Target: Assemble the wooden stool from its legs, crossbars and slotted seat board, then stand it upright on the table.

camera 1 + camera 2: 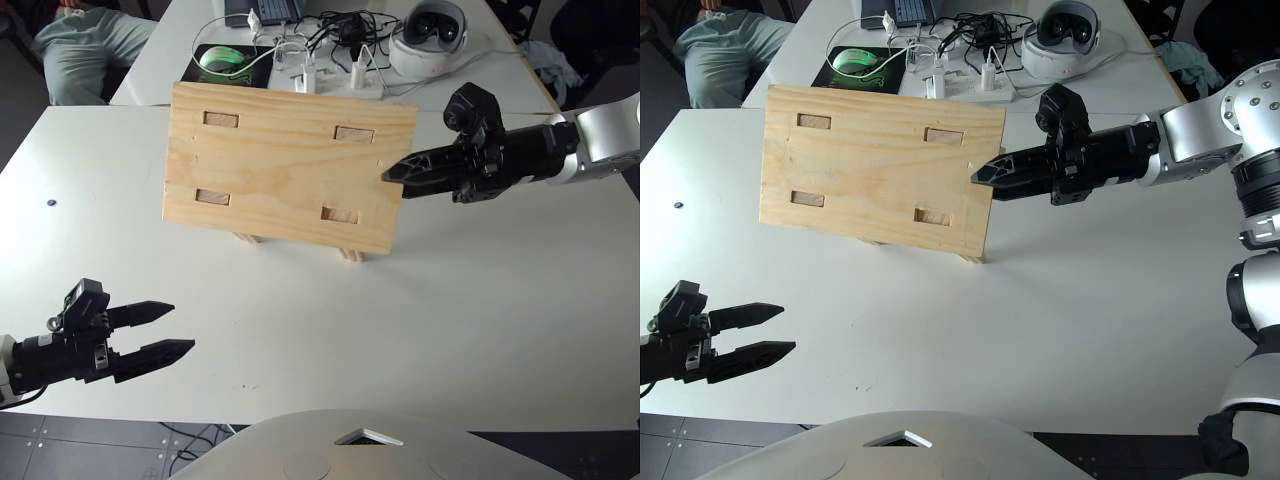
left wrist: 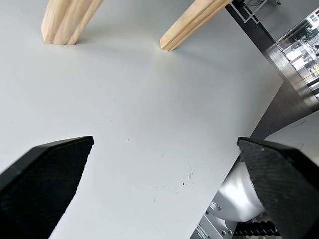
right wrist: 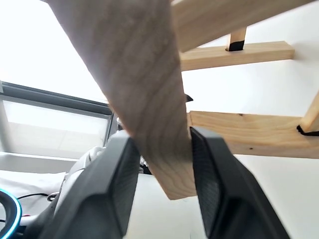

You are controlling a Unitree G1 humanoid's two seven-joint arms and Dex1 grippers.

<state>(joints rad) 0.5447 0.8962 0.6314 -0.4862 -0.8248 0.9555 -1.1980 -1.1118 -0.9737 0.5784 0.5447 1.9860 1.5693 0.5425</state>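
The stool stands tipped on the white table (image 1: 480,300), its slotted seat board (image 1: 285,170) facing me with the ends of the legs showing in all of its slots. Two leg feet (image 1: 350,254) (image 1: 246,238) rest on the table under the board's lower edge. My right gripper (image 1: 392,173) is shut on the board's right edge; in the right wrist view the fingers (image 3: 117,184) press both faces of the board (image 3: 149,99), with crossbars (image 3: 239,52) behind. My left gripper (image 1: 175,328) hovers open at the front left, pointing toward the leg feet (image 2: 65,20).
A second table behind carries a VR headset (image 1: 430,40), a green mouse (image 1: 220,60) on a dark mat, chargers and tangled cables. Bare tabletop lies in front of the stool and to its right.
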